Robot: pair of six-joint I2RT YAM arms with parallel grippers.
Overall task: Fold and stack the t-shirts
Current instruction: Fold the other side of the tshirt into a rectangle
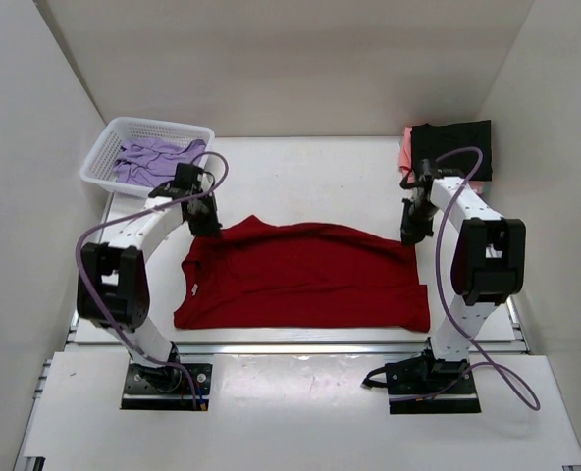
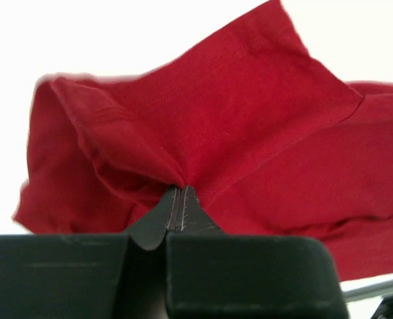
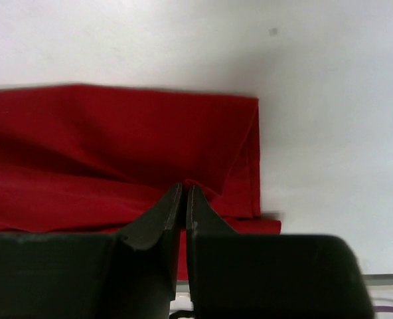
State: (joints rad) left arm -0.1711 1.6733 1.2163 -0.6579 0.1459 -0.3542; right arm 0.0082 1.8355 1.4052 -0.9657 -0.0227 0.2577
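Observation:
A bright red t-shirt [image 1: 300, 280] lies spread across the middle of the table, its far edge lifted at both ends. My left gripper [image 1: 207, 224] is shut on the shirt's far left corner. In the left wrist view the red cloth [image 2: 249, 119] bunches up from the closed fingertips [image 2: 178, 189]. My right gripper [image 1: 409, 235] is shut on the far right corner. The right wrist view has a fold of red cloth [image 3: 117, 133] pinched between the tips [image 3: 185, 188]. A pale lavender t-shirt [image 1: 153, 157] lies crumpled in the basket. A black t-shirt [image 1: 457, 142] rests folded on a salmon pink one [image 1: 406, 149] at the back right.
The white mesh basket [image 1: 109, 147] stands at the back left corner of the table. White walls close in the table on the left, back and right. The arm bases stand at the near edge.

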